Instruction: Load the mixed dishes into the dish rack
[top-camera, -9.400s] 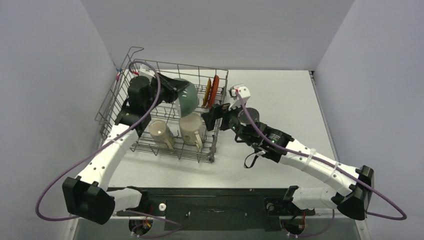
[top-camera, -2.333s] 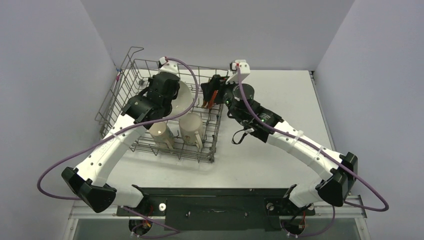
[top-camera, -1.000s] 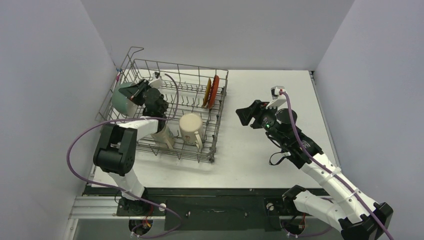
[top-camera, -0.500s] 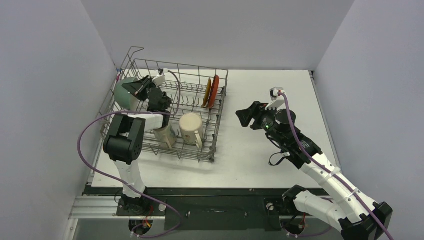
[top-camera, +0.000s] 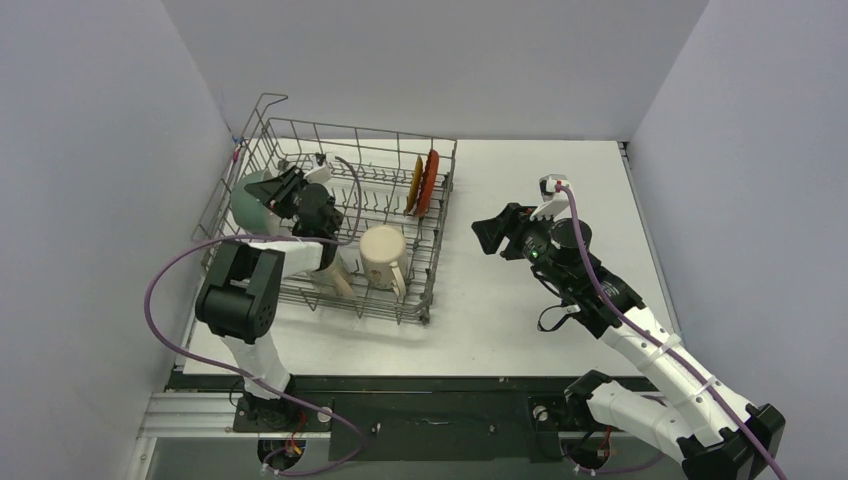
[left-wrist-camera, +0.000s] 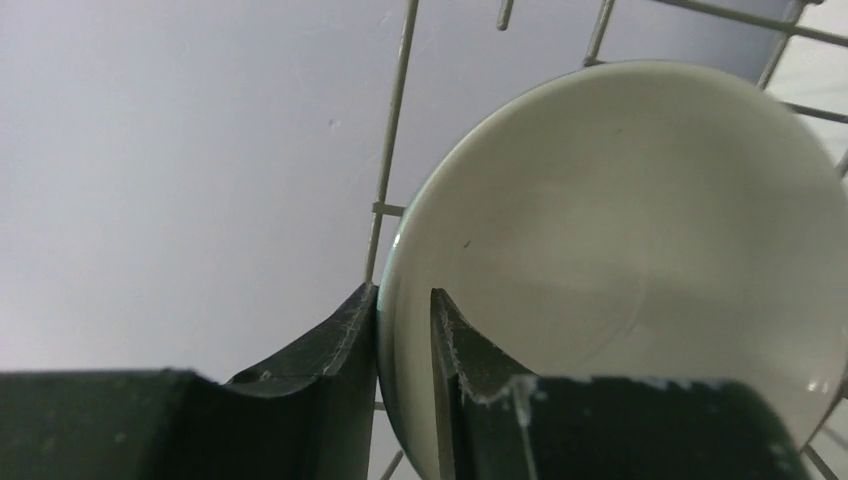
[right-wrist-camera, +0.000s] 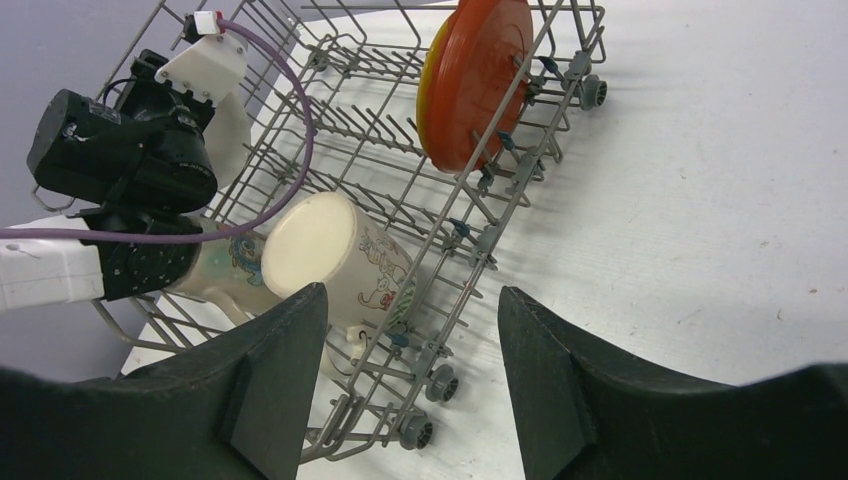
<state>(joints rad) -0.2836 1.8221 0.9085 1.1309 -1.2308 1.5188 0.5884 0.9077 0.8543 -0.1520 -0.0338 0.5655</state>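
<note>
Left gripper (left-wrist-camera: 405, 300) clamps the rim of a round ceramic bowl (left-wrist-camera: 620, 250), white inside and pale green outside, at the far-left corner of the grey wire dish rack (top-camera: 440, 215).

One finger sits inside the rim and one outside, a pinch that holds the bowl on edge with its back near the rack's left mesh wall. I judge this lets the bowl settle between the tines and drain. Nearer the rack's front, a cream ceramic mug (right-wrist-camera: 320, 255) stands upside down on the tines. A second mug (right-wrist-camera: 215, 270) is half hidden under the left arm. A red round plate (right-wrist-camera: 480, 80) and a yellow saucer (top-camera: 413, 188) stand upright along the rack's right wall. The right gripper (right-wrist-camera: 410, 330) hangs over the table right of the rack, jaws spread and holding nothing.
</note>
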